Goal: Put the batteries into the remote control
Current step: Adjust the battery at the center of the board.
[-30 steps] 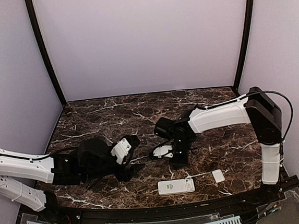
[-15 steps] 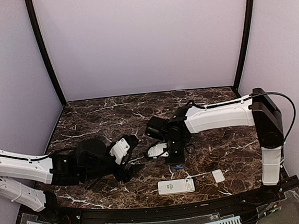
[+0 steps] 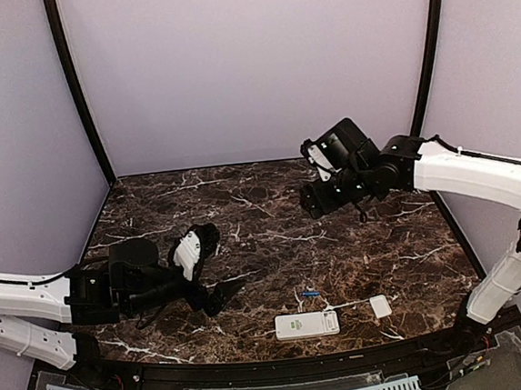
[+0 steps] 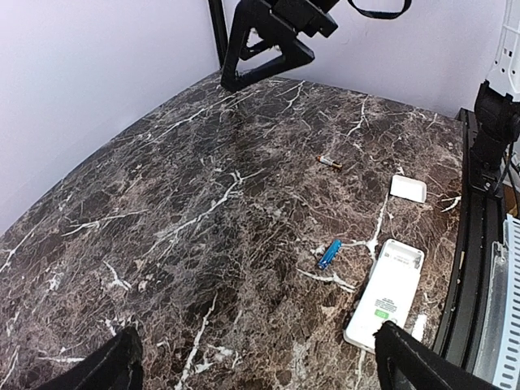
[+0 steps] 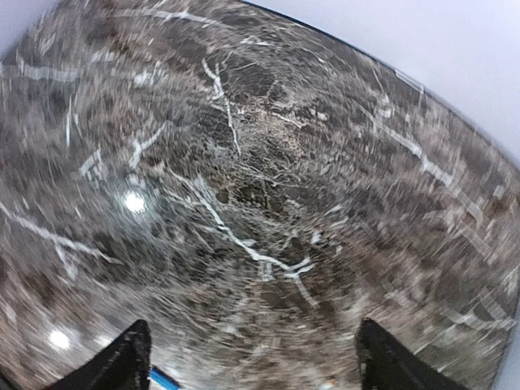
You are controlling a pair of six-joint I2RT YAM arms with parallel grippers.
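The white remote control (image 3: 306,324) lies near the table's front edge with its green label up (image 4: 388,292). A blue battery (image 3: 311,293) lies loose just beyond it (image 4: 329,253), and its end shows at the bottom of the blurred right wrist view (image 5: 162,379). A second, brownish battery (image 4: 329,162) lies farther back. My left gripper (image 3: 225,257) stands open and empty, high over the table to the left of the remote (image 4: 260,366). My right gripper (image 3: 314,199) hangs high over the far right, open and empty (image 5: 256,361).
A small white cover piece (image 3: 381,306) lies to the right of the remote (image 4: 408,188). The dark marble table (image 3: 243,206) is walled in by pale panels, with a black rail along its front edge (image 4: 463,268).
My right gripper has opened, risen and swung back to the far right; the blue battery now lies on the table where it was. My left gripper has opened wider and risen a little.
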